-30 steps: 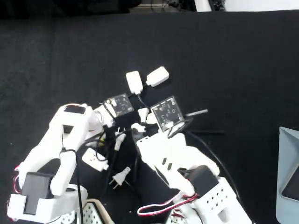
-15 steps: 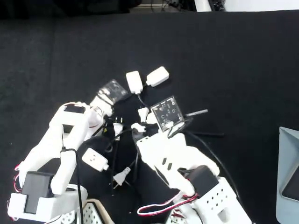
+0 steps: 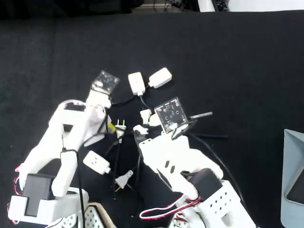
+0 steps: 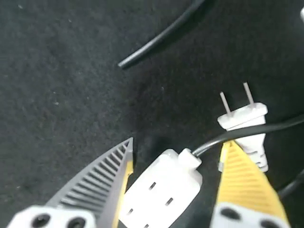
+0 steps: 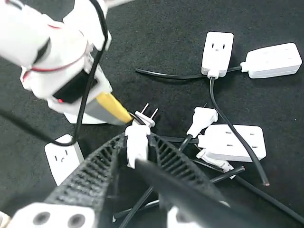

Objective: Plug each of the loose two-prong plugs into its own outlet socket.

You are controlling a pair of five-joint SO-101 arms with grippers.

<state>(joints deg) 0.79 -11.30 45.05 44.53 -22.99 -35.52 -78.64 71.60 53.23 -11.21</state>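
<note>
Two arms are leaning over a black table [image 3: 237, 57], their grippers close together.
The right gripper [image 5: 137, 136] is pinching a white two-prong plug [image 5: 137, 146] between its dark jaws, with the prongs pointing away from it. In the high view the plug is sitting just left of the frame's centre. The left gripper [image 4: 178, 145] is hovering with its jaws spread wide around a white socket block [image 4: 161, 190], its yellow finger [image 4: 242, 175] just beside the plug.

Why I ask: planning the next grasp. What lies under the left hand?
A white outlet socket lies between the fingers of the open left hand, its black cord leading off. A two-prong plug lies beside; the yellow finger covers its rear.
</note>
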